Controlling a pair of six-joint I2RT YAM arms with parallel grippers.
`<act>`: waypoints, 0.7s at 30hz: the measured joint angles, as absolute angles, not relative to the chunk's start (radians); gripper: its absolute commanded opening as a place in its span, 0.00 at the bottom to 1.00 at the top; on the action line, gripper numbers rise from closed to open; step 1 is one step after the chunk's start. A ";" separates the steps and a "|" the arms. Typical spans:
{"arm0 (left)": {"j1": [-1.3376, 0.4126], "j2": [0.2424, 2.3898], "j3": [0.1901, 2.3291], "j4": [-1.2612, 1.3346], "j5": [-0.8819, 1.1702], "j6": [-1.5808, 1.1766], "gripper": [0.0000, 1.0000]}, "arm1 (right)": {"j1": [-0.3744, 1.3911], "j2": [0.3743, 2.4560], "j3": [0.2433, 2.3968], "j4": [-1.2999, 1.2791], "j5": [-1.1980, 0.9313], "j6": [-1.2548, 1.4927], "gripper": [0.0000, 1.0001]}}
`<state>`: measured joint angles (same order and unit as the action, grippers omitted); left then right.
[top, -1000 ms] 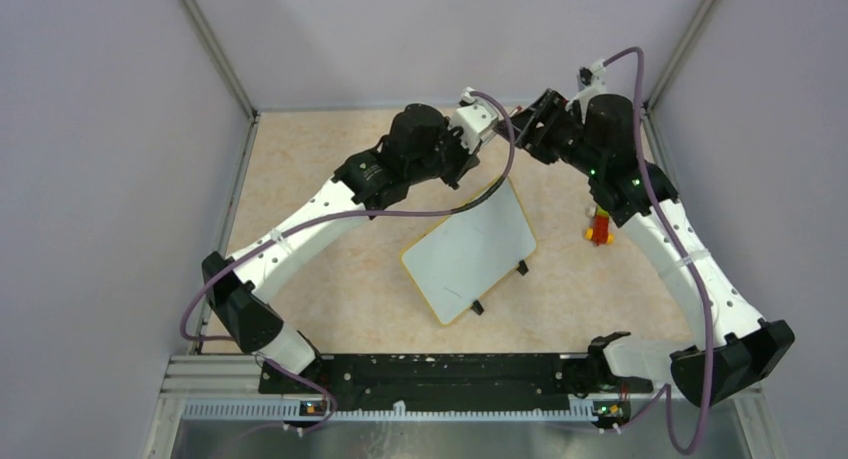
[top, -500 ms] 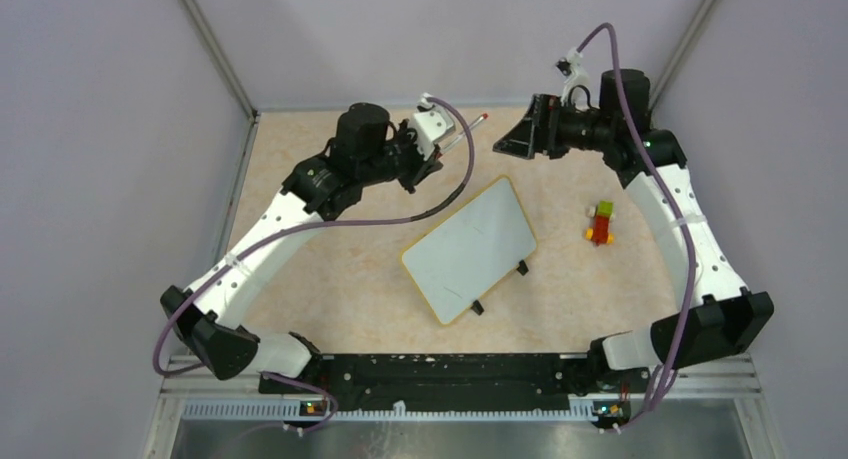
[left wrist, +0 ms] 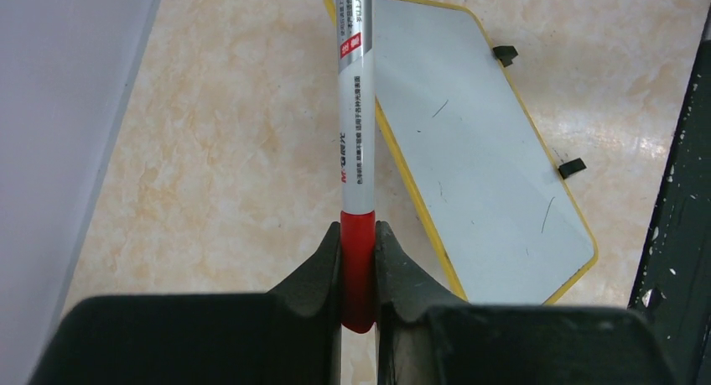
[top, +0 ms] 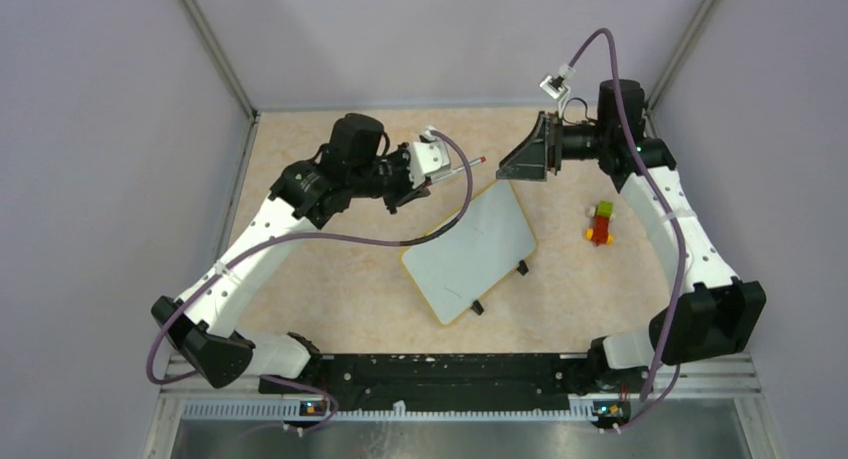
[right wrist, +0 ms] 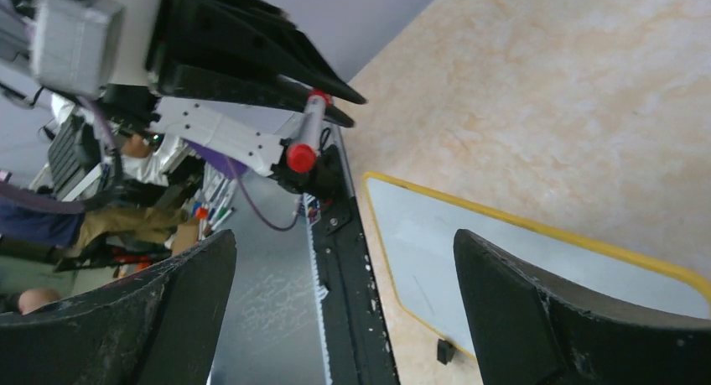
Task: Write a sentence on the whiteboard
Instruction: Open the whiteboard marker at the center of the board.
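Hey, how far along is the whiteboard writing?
Done: the left gripper grips the marker by its red end. In hand: it is held clear of the whiteboard; the right gripper is open and empty. Left: the whole sentence; the board shows only faint stray marks.

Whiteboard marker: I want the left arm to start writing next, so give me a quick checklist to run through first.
1. Grip on the marker by the left gripper: ok.
2. Cap off the marker: cannot tell.
3. The whiteboard lying flat, no sentence on it: ok.
4. The right gripper open and empty: ok.
5. Tip down on the whiteboard: not ok, held off it.
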<state>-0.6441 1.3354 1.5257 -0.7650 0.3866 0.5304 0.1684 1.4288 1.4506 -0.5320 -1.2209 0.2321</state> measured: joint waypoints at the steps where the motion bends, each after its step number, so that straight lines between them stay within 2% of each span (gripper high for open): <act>1: -0.644 1.335 1.526 -0.771 0.396 0.539 0.00 | 0.176 1.409 1.427 -0.495 -1.238 0.264 0.97; 8: -0.644 1.375 1.556 -0.821 0.485 0.584 0.00 | 0.249 1.376 1.415 -0.408 -1.299 0.305 0.97; 16: -0.645 1.385 1.563 -0.832 0.537 0.591 0.00 | 0.233 1.307 1.162 0.054 -1.366 0.683 0.97; 18: -0.647 1.388 1.567 -0.834 0.540 0.594 0.00 | 0.237 1.314 1.162 0.059 -1.370 0.709 0.97; 21: -0.649 1.393 1.574 -0.832 0.544 0.595 0.00 | 0.247 1.314 1.219 -0.090 -1.337 0.613 0.97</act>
